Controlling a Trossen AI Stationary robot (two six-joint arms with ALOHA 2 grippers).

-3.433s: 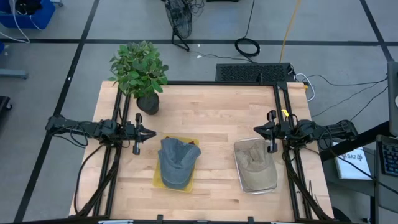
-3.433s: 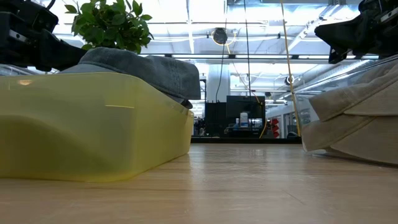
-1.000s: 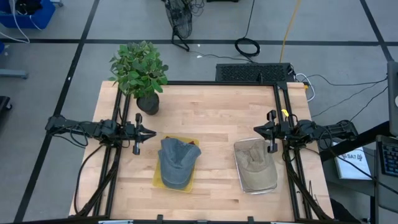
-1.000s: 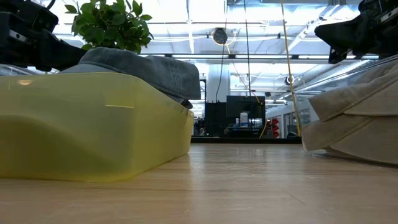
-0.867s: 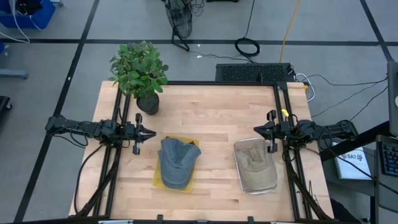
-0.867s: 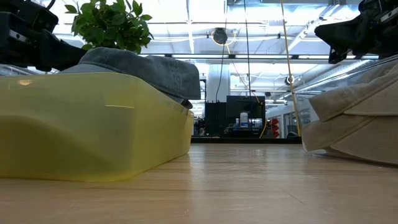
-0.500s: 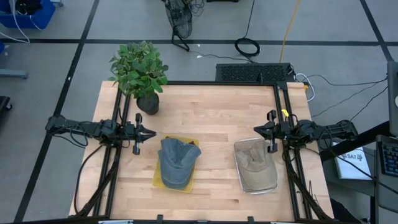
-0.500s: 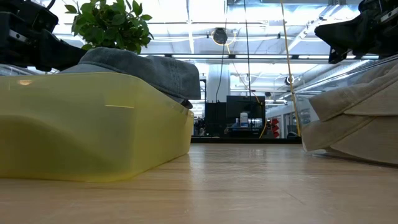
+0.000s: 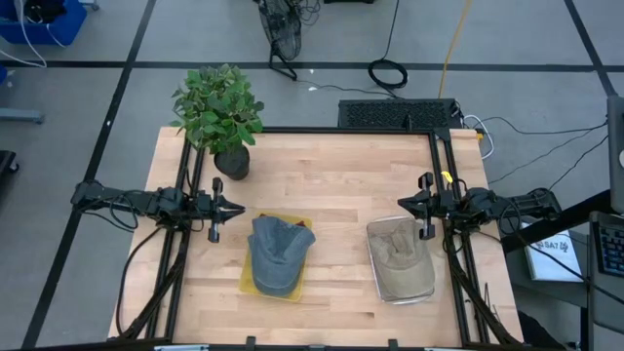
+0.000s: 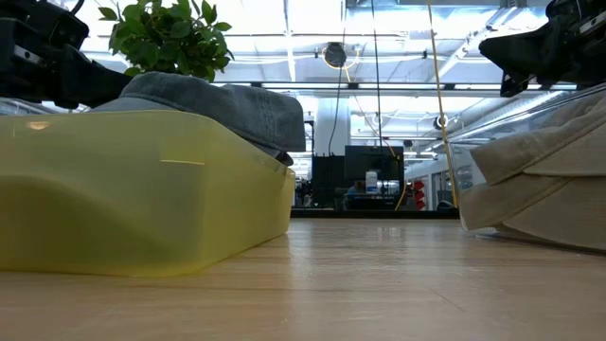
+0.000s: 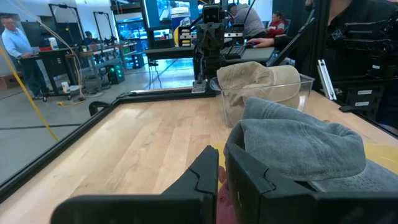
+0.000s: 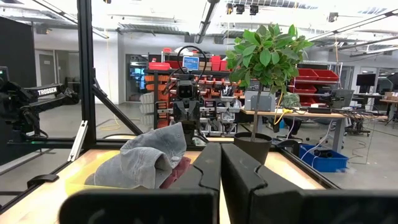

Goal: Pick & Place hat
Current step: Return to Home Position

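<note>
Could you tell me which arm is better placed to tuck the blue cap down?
Left: the left gripper sits beside the yellow bin holding the blue cap; the right gripper is by the clear bin.

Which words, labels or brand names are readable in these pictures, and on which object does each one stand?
"TROSSEN": white letters on a dark robot arm beyond the table's frame, in the right wrist view.
White sheet beside the table's right edge, in the high view: dark print, too small to read surely.
Screen in the room behind: blurred, unreadable.
</note>
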